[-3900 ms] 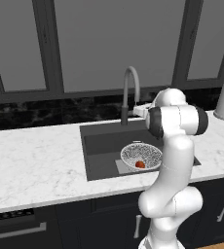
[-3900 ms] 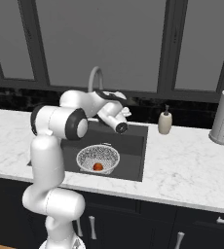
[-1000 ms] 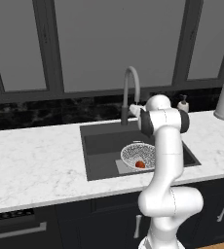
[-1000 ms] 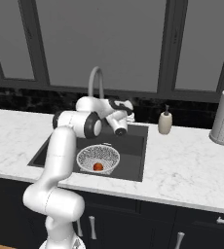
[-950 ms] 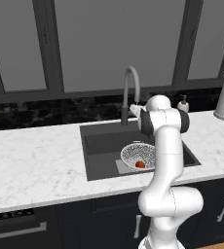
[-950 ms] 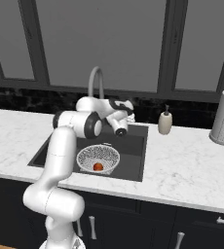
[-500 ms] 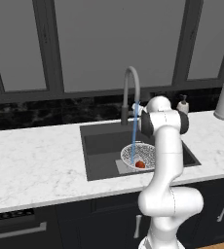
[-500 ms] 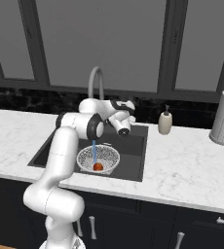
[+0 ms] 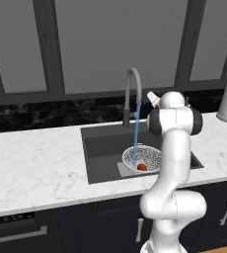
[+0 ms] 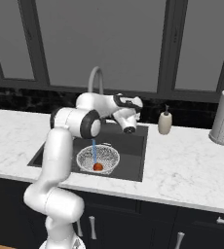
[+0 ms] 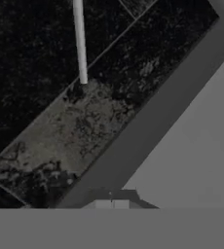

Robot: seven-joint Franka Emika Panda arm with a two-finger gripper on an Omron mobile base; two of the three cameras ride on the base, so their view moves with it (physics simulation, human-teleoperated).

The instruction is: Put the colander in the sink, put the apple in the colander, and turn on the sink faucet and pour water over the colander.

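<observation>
the round, finely perforated colander (image 9: 142,159) is seated in the dark rectangular sink (image 9: 103,150), with the small red apple (image 9: 142,167) held inside it. a thin blue stream of water (image 9: 136,133) is dropped into it from the arched grey sink faucet (image 9: 131,94). the gripper (image 10: 129,129) is held above the basin, fingers pressed together on nothing. a beige soap bottle (image 10: 165,121) is set on the white marble counter (image 10: 187,165).

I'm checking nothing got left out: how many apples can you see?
1: the apple lies inside the colander in the sink, beside the water. Others may be hidden.
</observation>
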